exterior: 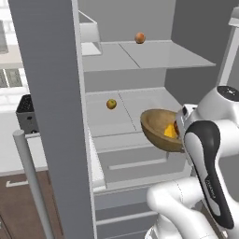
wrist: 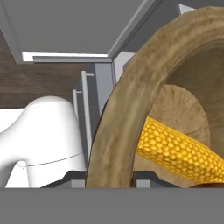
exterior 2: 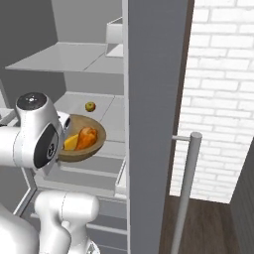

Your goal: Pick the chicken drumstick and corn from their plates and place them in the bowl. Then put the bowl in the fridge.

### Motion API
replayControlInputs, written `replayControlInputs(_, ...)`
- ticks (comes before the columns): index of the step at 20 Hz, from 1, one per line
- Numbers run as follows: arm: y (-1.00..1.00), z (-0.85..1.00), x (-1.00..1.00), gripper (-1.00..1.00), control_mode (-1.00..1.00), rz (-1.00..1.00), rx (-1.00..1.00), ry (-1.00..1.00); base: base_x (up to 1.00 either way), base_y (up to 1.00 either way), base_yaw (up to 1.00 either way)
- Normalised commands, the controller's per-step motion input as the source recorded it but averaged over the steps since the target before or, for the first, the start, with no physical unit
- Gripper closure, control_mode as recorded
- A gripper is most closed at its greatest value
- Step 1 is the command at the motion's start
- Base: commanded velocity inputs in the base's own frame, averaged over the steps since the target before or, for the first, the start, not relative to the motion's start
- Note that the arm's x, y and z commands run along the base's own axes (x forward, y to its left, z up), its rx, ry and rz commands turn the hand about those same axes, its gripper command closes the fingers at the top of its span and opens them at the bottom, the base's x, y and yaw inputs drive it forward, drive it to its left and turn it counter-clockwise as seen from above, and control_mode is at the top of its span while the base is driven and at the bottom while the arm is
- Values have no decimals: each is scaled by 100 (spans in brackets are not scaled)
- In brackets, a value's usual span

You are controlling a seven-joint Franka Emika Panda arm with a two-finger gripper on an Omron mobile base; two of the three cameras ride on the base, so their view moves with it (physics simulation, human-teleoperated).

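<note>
Wooden rim of the bowl (wrist: 118, 131) sits clamped in the tool (wrist: 109, 177), jaws pinched on it. Inside lie the corn (wrist: 175, 151) and the chicken drumstick (exterior 2: 87, 137) (orange-brown), held before the open fridge (exterior: 140, 60) shelves.

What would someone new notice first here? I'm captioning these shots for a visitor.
The wooden bowl, holding the corn and the chicken drumstick, hangs tilted before the open fridge, level with its middle shelf. A small yellow-green fruit sits on that shelf and an orange one on the shelf above.
</note>
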Motion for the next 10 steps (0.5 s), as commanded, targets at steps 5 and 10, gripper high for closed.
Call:
replayControlInputs(5,0,-2,50,100,-100,0,-1,0,0,0,0)
replayControlInputs(10,-1,-28,95,100,-100,0,-10,0,0,0,0)
